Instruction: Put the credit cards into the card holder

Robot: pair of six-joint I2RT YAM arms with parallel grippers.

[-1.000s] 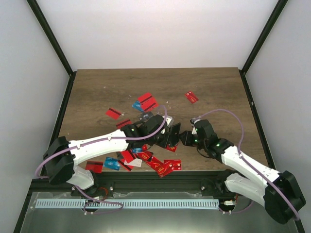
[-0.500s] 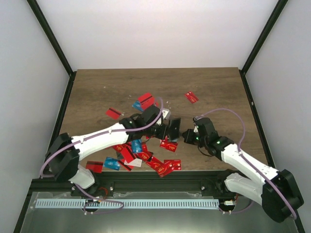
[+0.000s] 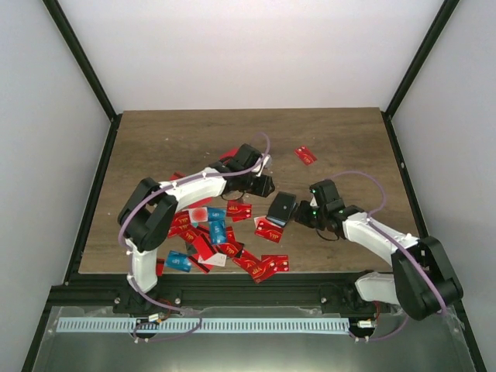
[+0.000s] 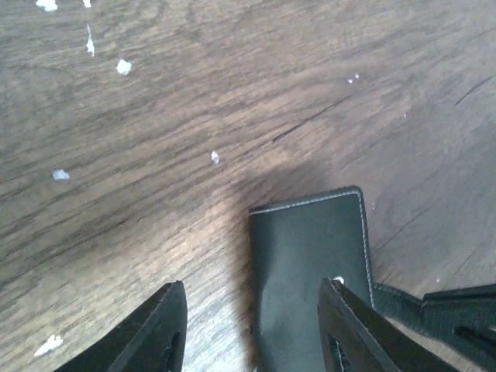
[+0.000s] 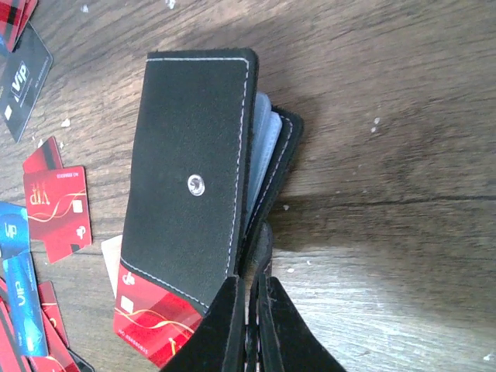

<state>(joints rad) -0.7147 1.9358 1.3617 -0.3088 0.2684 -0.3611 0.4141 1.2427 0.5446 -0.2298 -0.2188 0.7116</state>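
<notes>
Early stage: my right pincer (image 5: 249,314) pinches the lower edge of the card holder (image 5: 194,170), which lies nearly folded shut at mid-counter (image 3: 349,147), my left pincer (image 4: 252,298) hangs spread just beside it, and the credit cards (image 3: 209,232) lie scattered, none visibly pocketed.

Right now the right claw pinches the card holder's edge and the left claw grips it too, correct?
No. The left claw is open and grips nothing, as the left wrist view shows; the right claw does pinch the edge of the card holder.
</notes>
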